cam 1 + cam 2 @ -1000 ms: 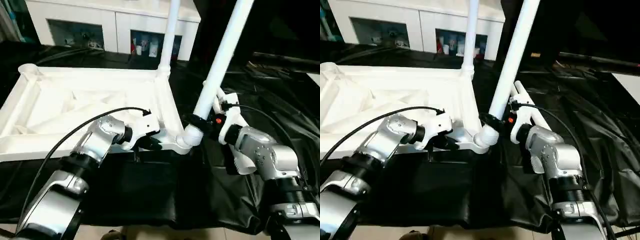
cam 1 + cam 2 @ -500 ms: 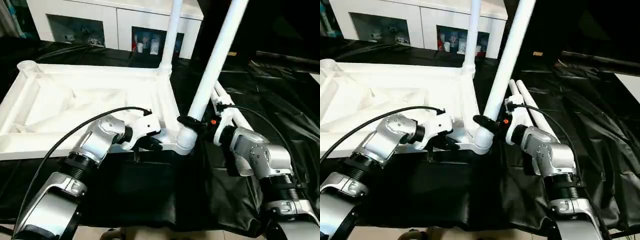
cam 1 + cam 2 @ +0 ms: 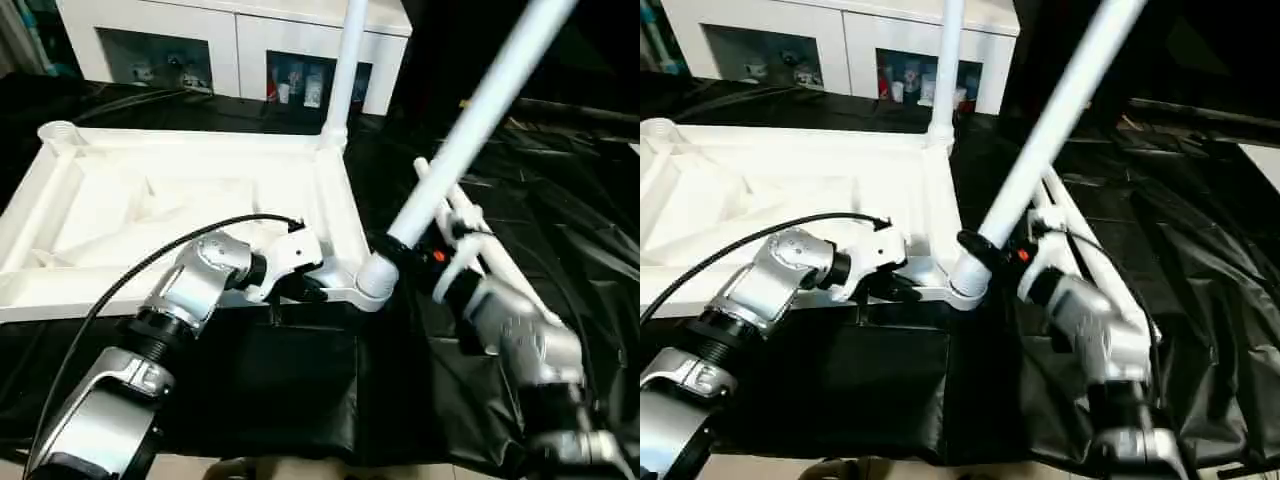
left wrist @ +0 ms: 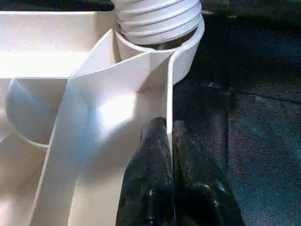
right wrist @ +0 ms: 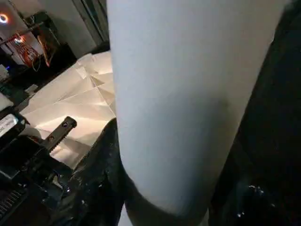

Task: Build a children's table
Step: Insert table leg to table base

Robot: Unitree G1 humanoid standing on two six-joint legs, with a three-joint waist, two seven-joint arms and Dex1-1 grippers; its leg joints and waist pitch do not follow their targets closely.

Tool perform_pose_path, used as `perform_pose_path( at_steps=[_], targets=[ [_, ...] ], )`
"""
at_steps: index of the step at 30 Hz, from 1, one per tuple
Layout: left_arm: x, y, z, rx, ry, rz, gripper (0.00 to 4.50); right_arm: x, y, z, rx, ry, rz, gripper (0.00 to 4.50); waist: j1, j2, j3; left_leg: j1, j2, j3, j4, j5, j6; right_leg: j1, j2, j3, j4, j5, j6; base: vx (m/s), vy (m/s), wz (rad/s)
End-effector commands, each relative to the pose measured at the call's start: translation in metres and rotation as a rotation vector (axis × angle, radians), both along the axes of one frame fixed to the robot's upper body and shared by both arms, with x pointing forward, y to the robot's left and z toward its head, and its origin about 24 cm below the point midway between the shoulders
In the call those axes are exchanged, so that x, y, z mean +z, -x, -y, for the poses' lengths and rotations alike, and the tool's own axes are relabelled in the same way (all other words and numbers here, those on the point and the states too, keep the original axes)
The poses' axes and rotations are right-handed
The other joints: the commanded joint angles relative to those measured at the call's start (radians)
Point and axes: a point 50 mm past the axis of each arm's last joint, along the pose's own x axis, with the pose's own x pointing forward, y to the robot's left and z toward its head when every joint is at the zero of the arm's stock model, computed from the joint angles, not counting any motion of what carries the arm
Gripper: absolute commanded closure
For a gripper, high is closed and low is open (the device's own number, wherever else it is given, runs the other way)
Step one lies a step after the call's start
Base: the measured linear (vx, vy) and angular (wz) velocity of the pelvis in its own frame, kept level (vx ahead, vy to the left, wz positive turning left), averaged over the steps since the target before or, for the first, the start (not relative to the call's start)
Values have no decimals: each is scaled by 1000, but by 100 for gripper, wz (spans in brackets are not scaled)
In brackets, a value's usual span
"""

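Head views: a black-cloth work table (image 3: pixel 300 390) carries the upturned children's table (image 3: pixel 150 215), a white cabinet (image 3: pixel 230 50) behind. 1 leg (image 3: pixel 948 60) stands upright; 2 spare legs (image 3: pixel 480 250) lie beside.

Left wrist: left gripper (image 4: pixel 170 141) pinches the rim.

Right wrist: right gripper (image 3: pixel 400 245) clasps a tilted leg (image 5: pixel 188 94).

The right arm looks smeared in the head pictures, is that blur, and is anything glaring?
Left eye view: the right arm is motion-blurred, the left arm crisp. Left wrist view: glare whitens the children's table rim. Right wrist view: the leg looms close and soft.
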Motion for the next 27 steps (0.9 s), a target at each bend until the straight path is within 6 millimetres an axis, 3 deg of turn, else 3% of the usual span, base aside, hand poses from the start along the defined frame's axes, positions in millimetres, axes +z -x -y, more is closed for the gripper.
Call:
perform_pose_path(
  at_steps=[1, 6, 9, 10, 11, 12, 13, 14, 15, 17, 19, 20, 21, 26, 27],
  targets=[
    [-9, 1, -3, 41, 0, -17, 450, -28, 12, 4, -5, 100, -97, 264, -2, 15, -43, 29, 69, -36, -86, -330, -12, 21, -84, 47, -82, -312, -188, 0, 0, 0],
    [-6, -1, -2, 40, -3, -5, 450, -26, 17, -3, 45, 221, -9, 264, -4, 19, -43, 29, 70, -38, -89, -354, -22, 21, -83, 48, -85, -333, -178, 0, 0, 0],
    [-6, -2, -1, 42, -3, 0, 450, -23, 17, -4, 57, 250, 19, 264, -4, 15, -44, 30, 70, -38, -88, -358, -17, 20, -85, 49, -86, -347, -176, 0, 0, 0],
    [-6, -2, -1, 42, -2, 1, 450, -22, 16, -4, 64, 262, 28, 264, -5, 7, -46, 29, 71, -37, -87, -359, -15, 20, -85, 49, -87, -353, -175, 0, 0, 0],
    [-6, -2, -1, 41, -2, 1, 450, -22, 16, -4, 67, 264, 30, 264, -4, 12, -45, 29, 71, -38, -88, -355, -15, 19, -86, 50, -87, -356, -175, 0, 0, 0],
    [-6, -2, -1, 42, -2, 1, 450, -22, 16, -4, 69, 271, 35, 264, -6, 6, -46, 28, 71, -37, -87, -355, -13, 20, -86, 50, -88, -361, -174, 0, 0, 0],
    [-6, -2, 0, 42, -1, 2, 450, -22, 16, -4, 71, 277, 39, 264, -4, 9, -46, 30, 71, -37, -86, -352, -11, 19, -87, 50, -88, -365, -173, 0, 0, 0],
    [-7, -2, 0, 43, -1, 3, 450, -22, 15, -5, 79, 290, 45, 264, -6, 2, -46, 29, 71, -36, -86, -352, -8, 19, -86, 50, -89, -371, -171, 0, 0, 0],
    [-7, -2, 0, 44, 0, 5, 450, -22, 15, -5, 82, 297, 49, 264, -5, 6, -46, 29, 71, -37, -86, -352, -8, 19, -89, 50, -90, -384, -169, 0, 0, 0],
    [-7, -2, 0, 48, 2, 7, 450, -23, 15, -5, 81, 296, 50, 264, -7, -6, -49, 29, 72, -36, -85, -340, -4, 19, -88, 50, -89, -381, -167, 0, 0, 0],
    [-7, -3, 0, 51, 5, 10, 450, -23, 14, -6, 80, 287, 49, 264, -5, -1, -49, 28, 72, -37, -85, -332, -1, 19, -88, 50, -87, -375, -167, 0, 0, 0],
    [-7, -3, 1, 52, 6, 11, 450, -23, 14, -6, 80, 284, 48, 264, -6, -8, -50, 27, 72, -35, -84, -329, 2, 20, -88, 49, -88, -374, -167, 0, 0, 0],
    [-7, -3, 1, 54, 7, 11, 450, -23, 14, -6, 74, 263, 45, 264, -5, -5, -50, 28, 71, -36, -84, -326, 3, 20, -89, 50, -87, -377, -166, 0, 0, 0],
    [-8, -2, 0, 57, 7, 15, 450, -26, 11, -1, 8, 150, -6, 264, -5, -7, -52, 26, 71, -36, -82, -319, 10, 21, -91, 50, -88, -380, -168, 0, 0, 0],
    [-7, -2, -1, 56, 6, 18, 450, -29, 12, 1, -11, 129, -18, 264, -4, -3, -53, 26, 71, -37, -82, -320, 7, 21, -91, 49, -87, -382, -168, 0, 0, 0]
  ],
)
